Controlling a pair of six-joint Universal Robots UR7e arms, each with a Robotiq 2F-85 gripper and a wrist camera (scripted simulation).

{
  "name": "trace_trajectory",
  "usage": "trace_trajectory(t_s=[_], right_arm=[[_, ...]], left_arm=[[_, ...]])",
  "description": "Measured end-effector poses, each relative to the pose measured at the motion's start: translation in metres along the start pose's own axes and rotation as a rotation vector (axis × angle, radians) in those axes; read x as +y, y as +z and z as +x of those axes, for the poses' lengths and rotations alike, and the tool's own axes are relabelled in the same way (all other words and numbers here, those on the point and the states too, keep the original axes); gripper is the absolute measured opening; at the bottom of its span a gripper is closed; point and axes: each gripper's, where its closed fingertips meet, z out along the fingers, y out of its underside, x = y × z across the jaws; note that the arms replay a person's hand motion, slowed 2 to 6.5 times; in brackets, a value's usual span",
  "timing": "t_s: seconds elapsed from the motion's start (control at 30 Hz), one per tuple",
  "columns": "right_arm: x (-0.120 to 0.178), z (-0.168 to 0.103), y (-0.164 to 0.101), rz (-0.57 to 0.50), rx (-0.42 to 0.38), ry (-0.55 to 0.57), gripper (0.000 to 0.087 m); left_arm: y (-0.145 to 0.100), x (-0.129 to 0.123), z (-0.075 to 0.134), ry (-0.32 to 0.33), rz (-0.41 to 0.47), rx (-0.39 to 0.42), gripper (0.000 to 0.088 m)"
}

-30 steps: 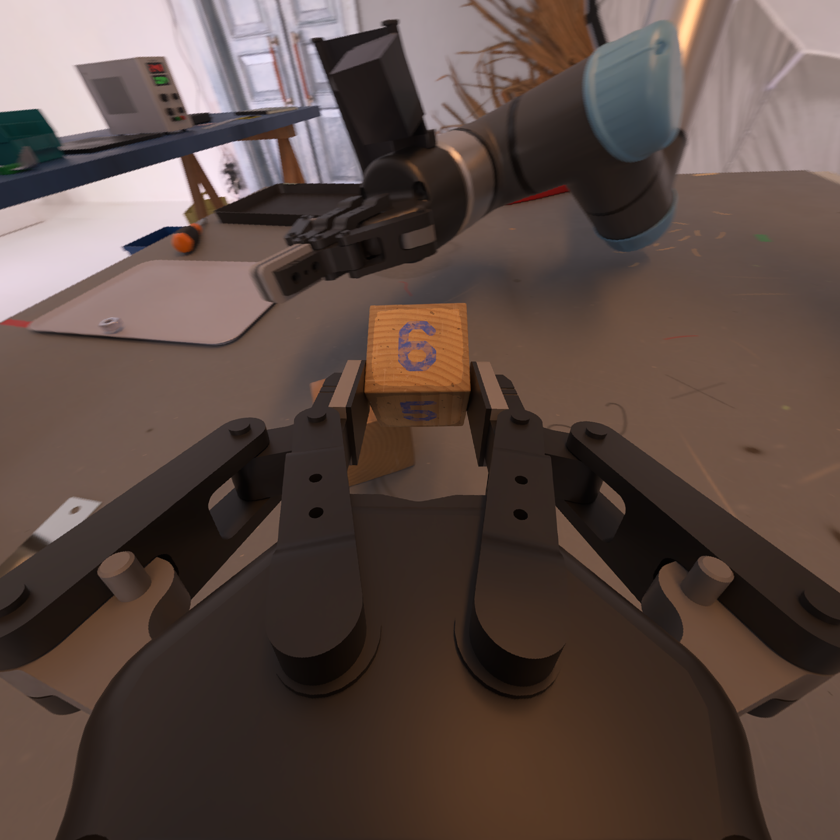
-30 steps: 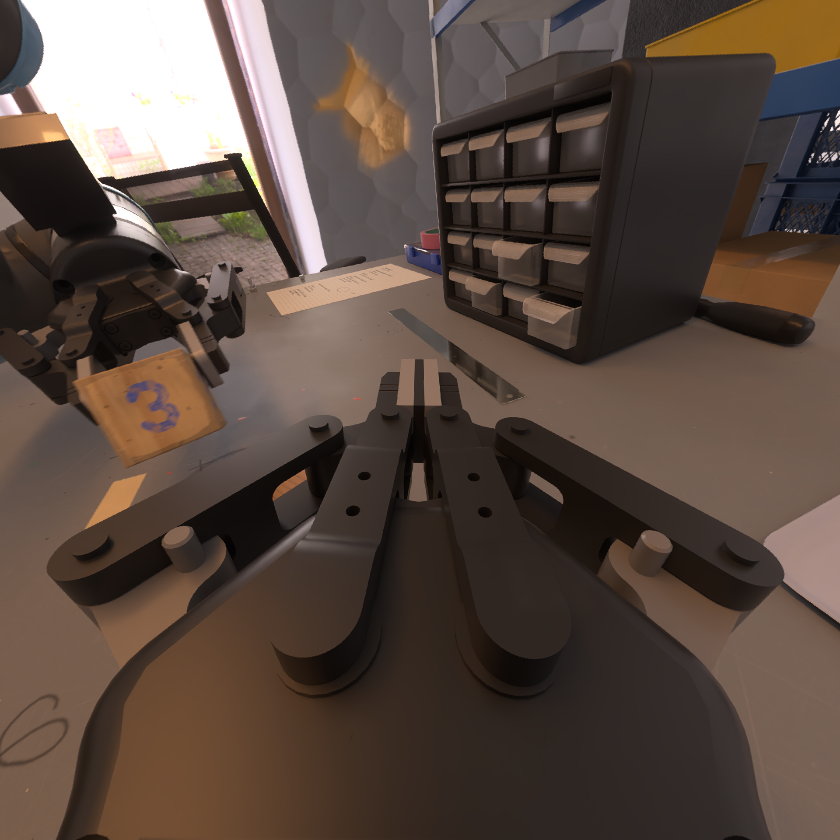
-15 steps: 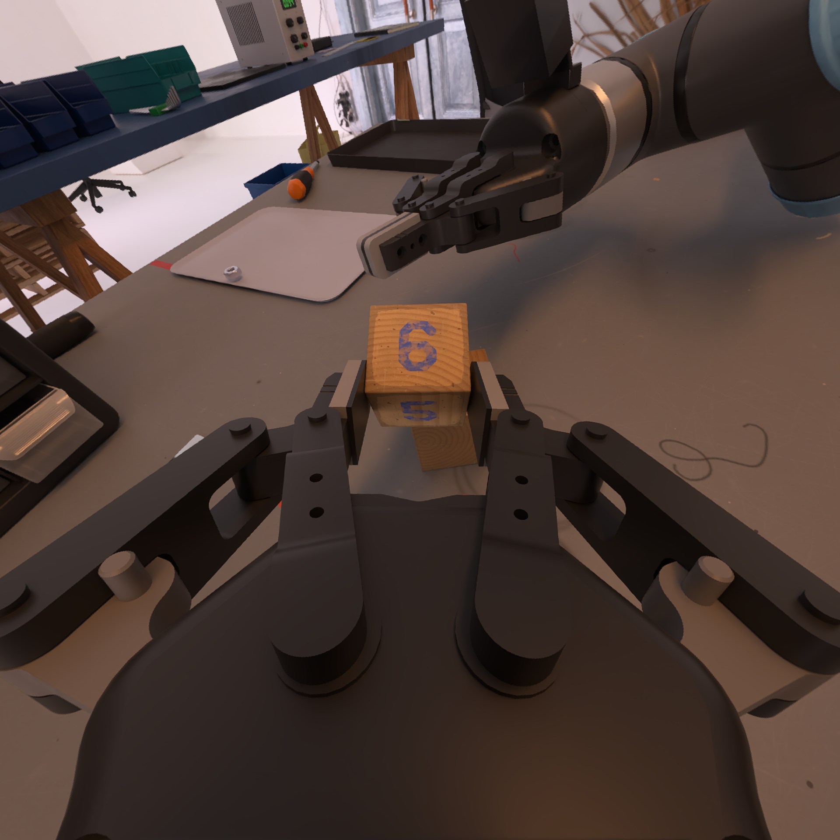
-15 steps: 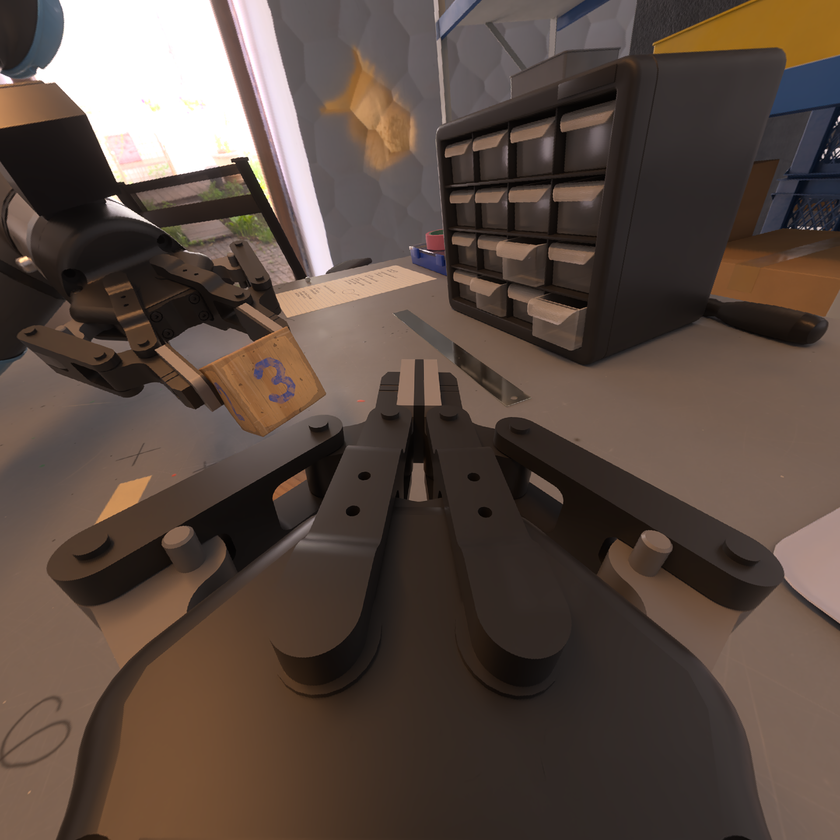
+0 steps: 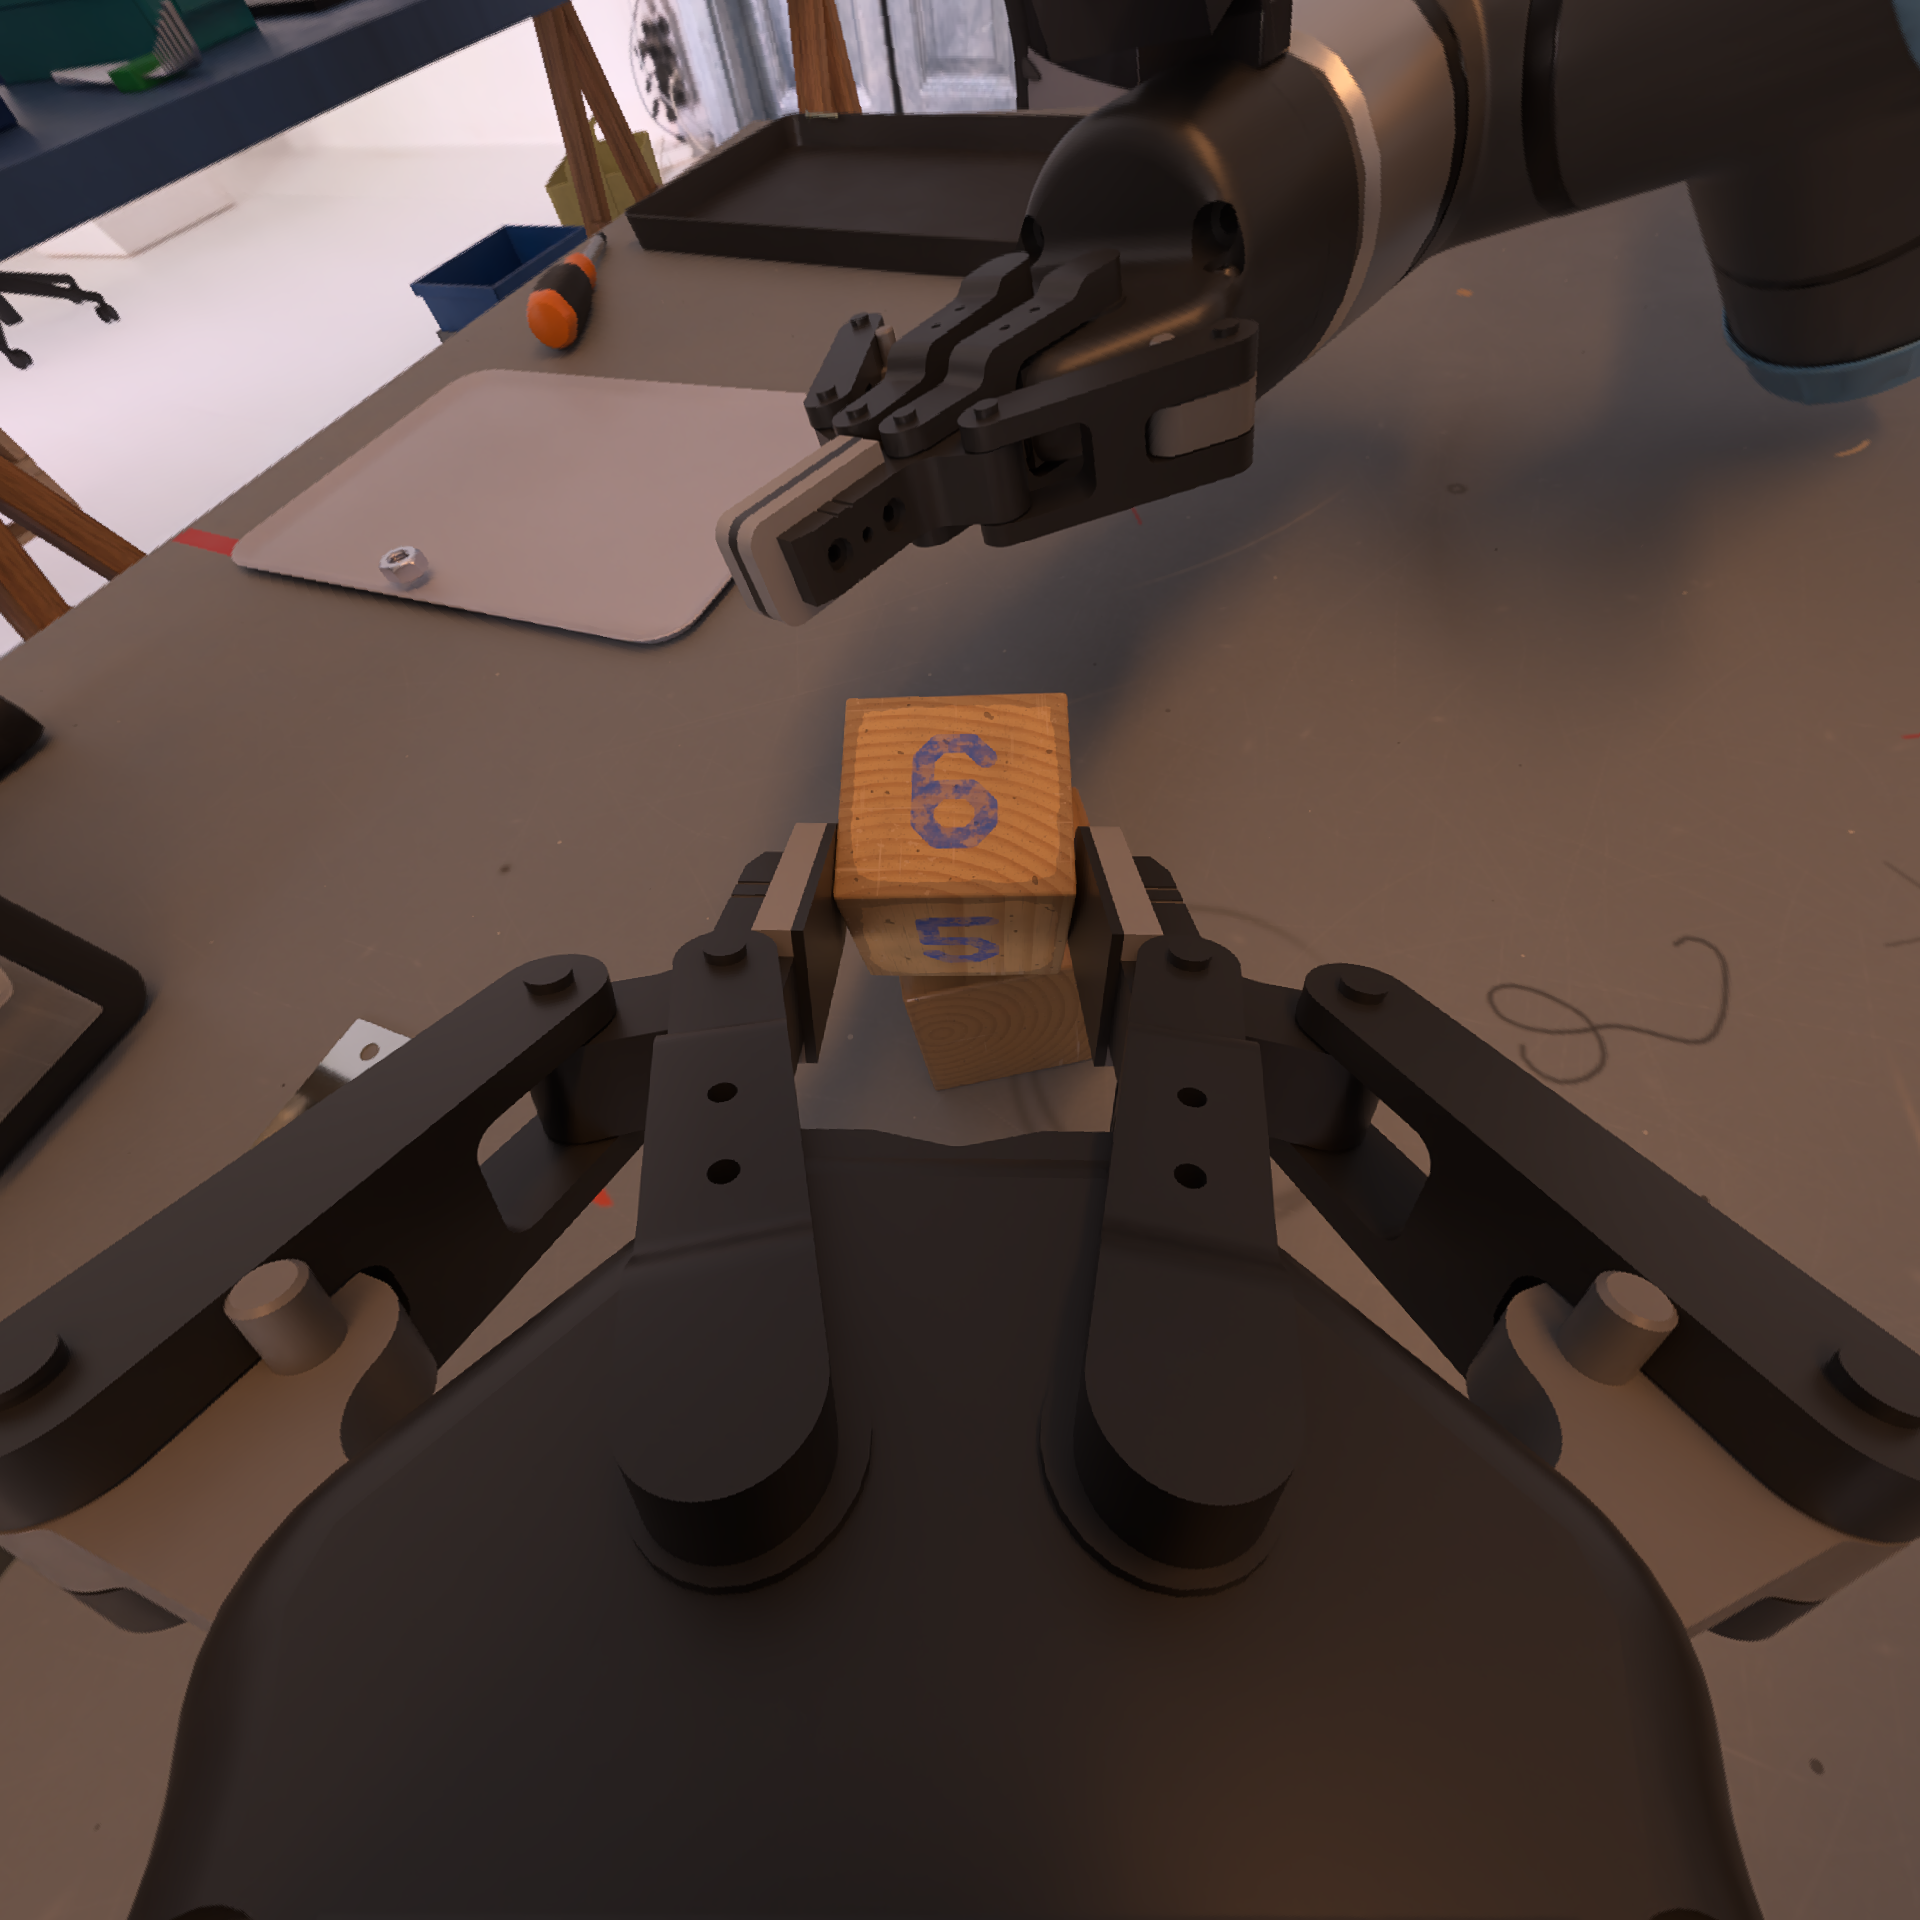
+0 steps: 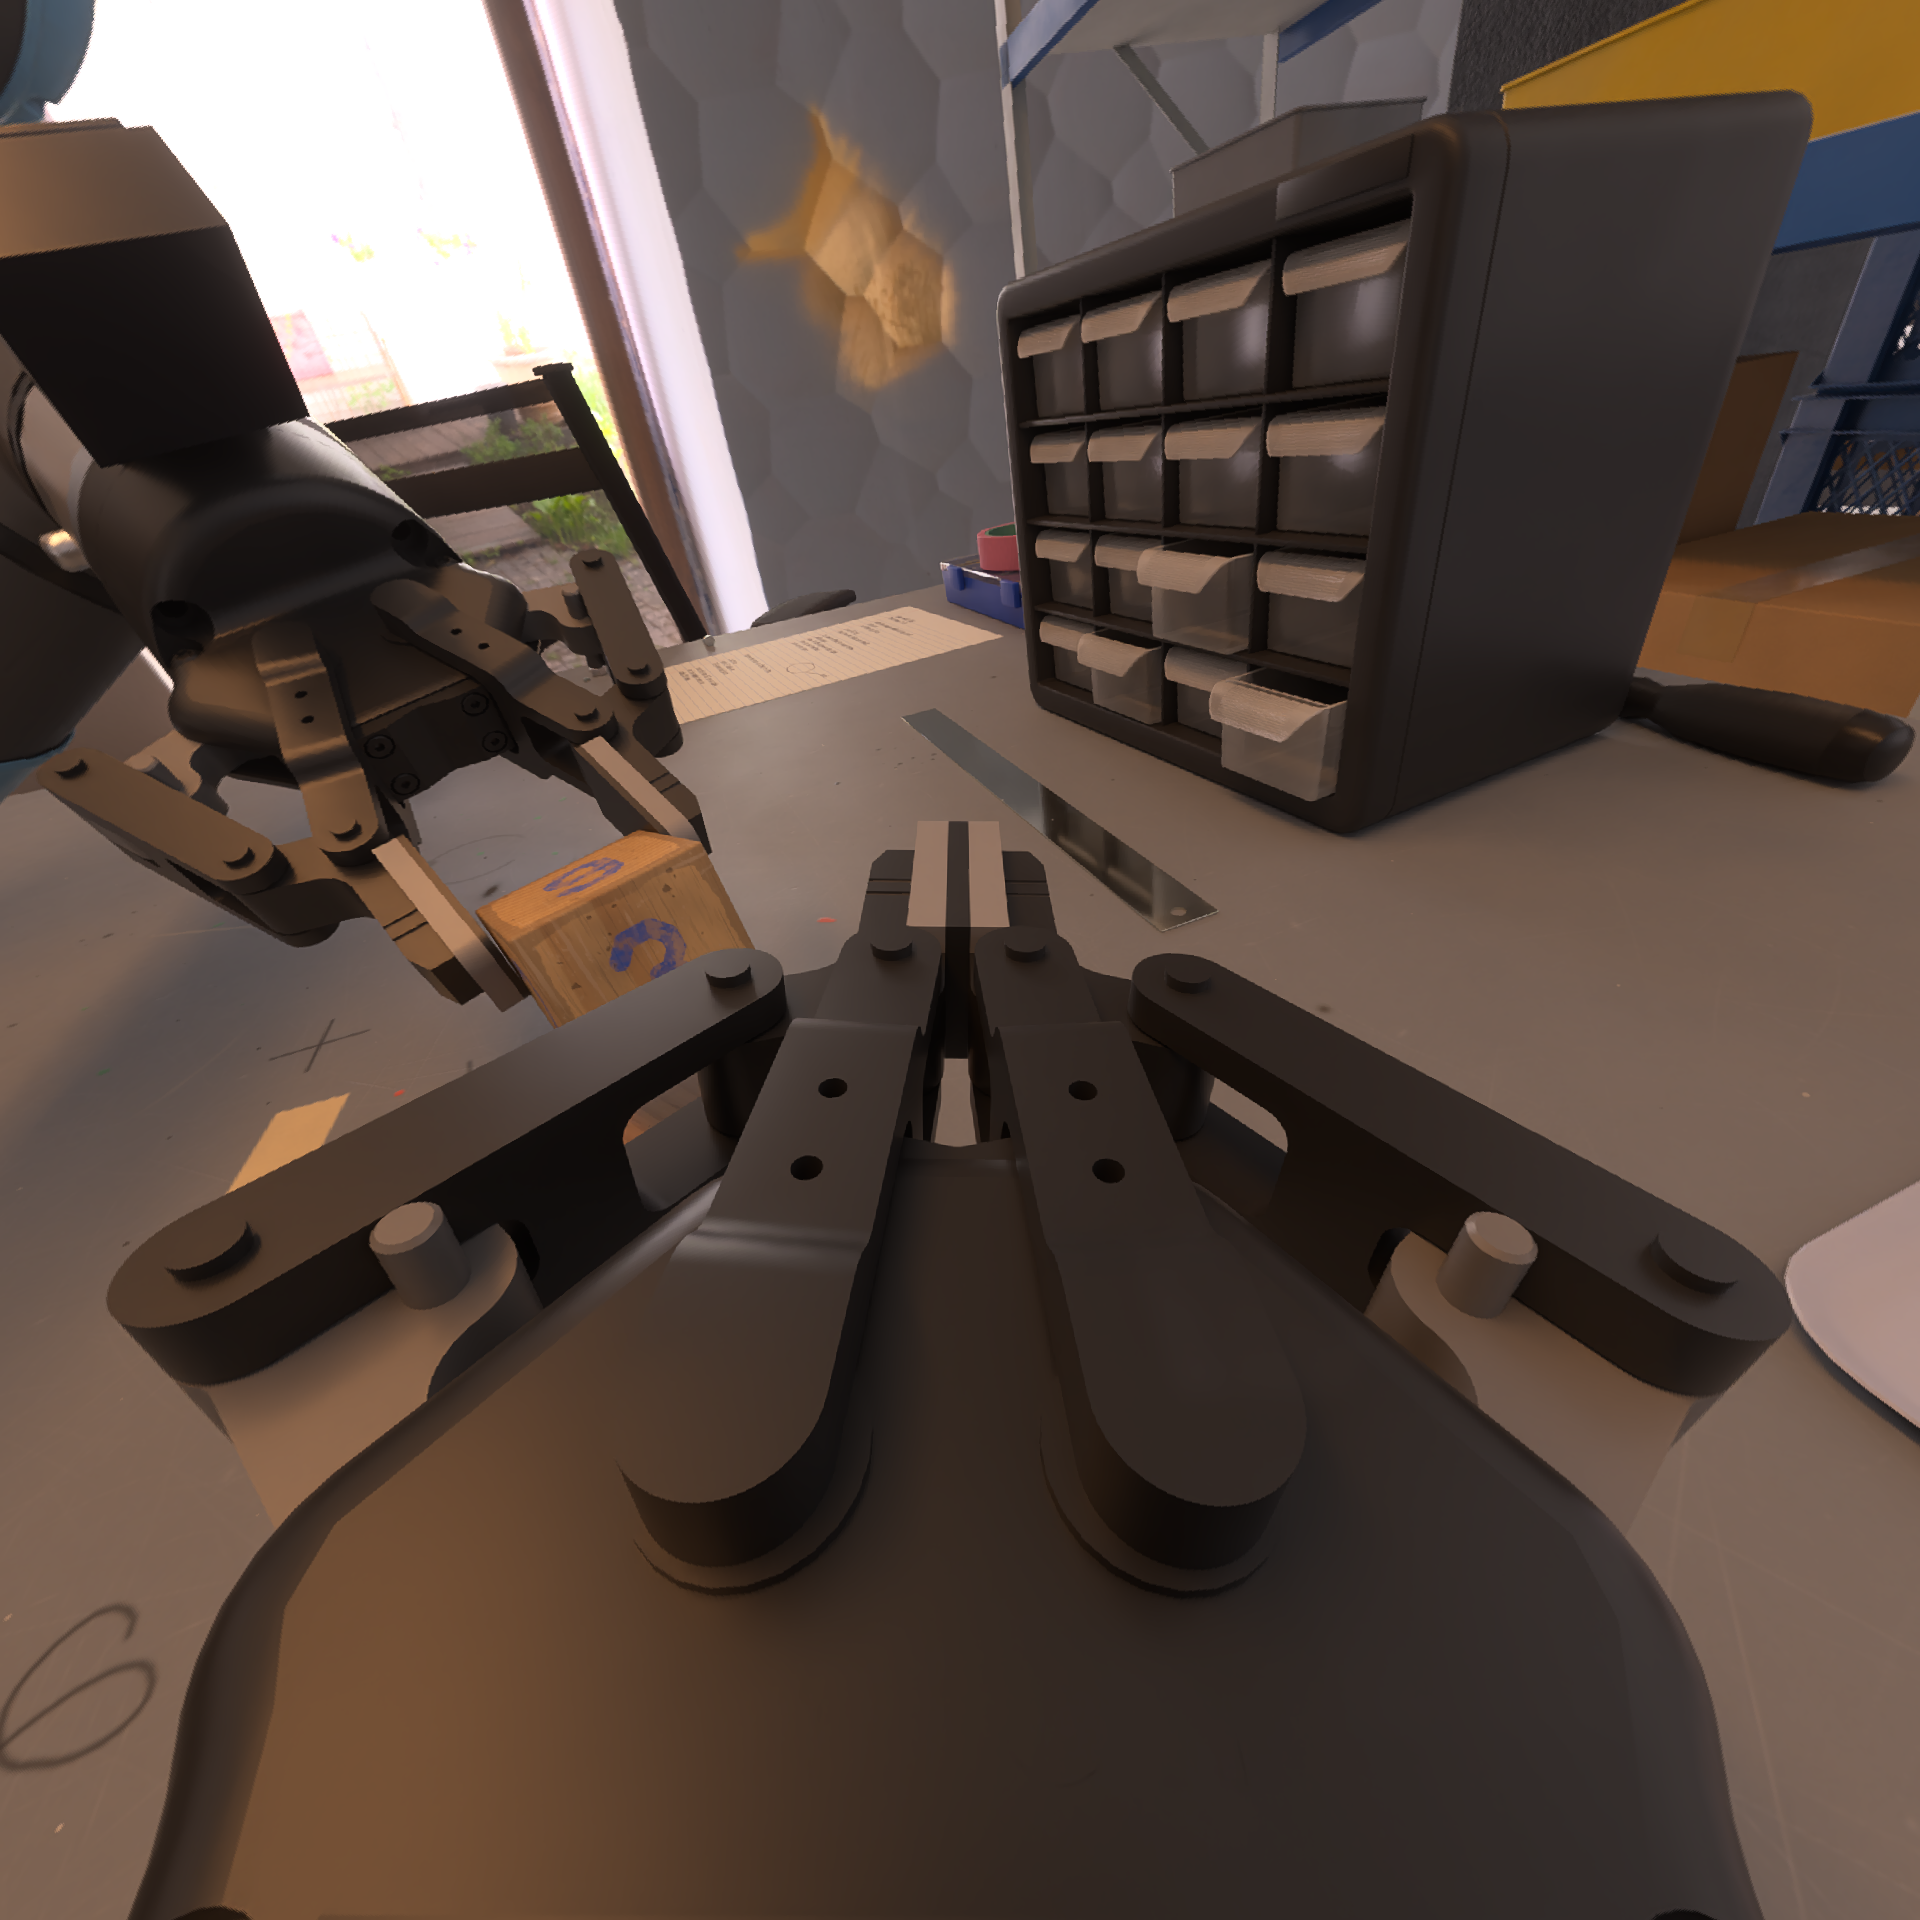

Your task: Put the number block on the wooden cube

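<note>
My left gripper is shut on the number block, a wooden cube with blue digits on its faces. The block sits right over the plain wooden cube, which stands on the table just below it; I cannot tell whether they touch. In the right wrist view the number block shows at the left, held by the left gripper. My right gripper is shut and empty. It also shows in the left wrist view, hovering beyond the block.
A pale tray with a nut, a screwdriver and a black tray lie at the far left. A black drawer cabinet, a metal ruler and a paper sheet lie ahead of the right gripper.
My left gripper has carried the number block down and over the plain wooden cube, tilting more steeply toward the table. The right gripper has stayed shut and nearly still.
</note>
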Motion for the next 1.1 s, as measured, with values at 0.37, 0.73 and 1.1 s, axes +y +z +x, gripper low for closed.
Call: trace_trajectory(t_s=[0.37, 0.73, 1.1], right_arm=[[0.0001, 0.0011, 0.0005, -0.001, 0.001, 0.010, 0.0000], [-0.0001, 0.0011, 0.0021, -0.001, -0.005, 0.011, 0.0000], [-0.0003, 0.0010, 0.0019, 0.001, -0.004, 0.012, 0.0000]], left_arm=[[0.0069, 0.0039, -0.0064, 0.014, -0.075, 0.011, 0.0392], [0.0074, 0.0036, -0.0041, -0.020, -0.098, 0.043, 0.0392], [0.0063, 0.0015, 0.0004, -0.030, -0.102, 0.054, 0.0392]])
